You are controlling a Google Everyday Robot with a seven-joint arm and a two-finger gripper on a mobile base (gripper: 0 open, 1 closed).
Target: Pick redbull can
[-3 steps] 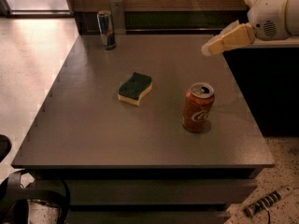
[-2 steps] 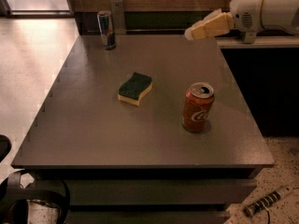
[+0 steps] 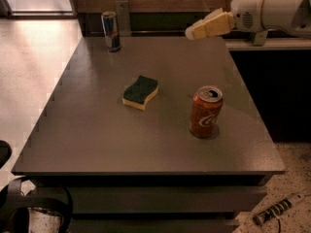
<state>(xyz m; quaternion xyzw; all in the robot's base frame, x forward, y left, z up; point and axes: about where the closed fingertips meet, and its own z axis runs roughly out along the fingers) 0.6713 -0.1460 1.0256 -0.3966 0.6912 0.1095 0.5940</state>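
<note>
The redbull can (image 3: 111, 31) is tall, slim, blue and silver. It stands upright at the far left corner of the grey table (image 3: 97, 130). My gripper (image 3: 192, 32) reaches in from the upper right on a white arm, its cream fingers pointing left above the table's far right part. It is well to the right of the can and holds nothing.
A green-and-yellow sponge (image 3: 141, 92) lies mid-table. A wider orange-red cola can (image 3: 205, 111) stands front right. A dark counter with a white ledge (image 3: 272, 43) borders the right side. A wall runs behind the table; a striped object (image 3: 277, 210) lies on the floor at lower right.
My gripper and arm have moved left and a little up, toward the far side of the table, closer to the redbull can. The objects have not moved.
</note>
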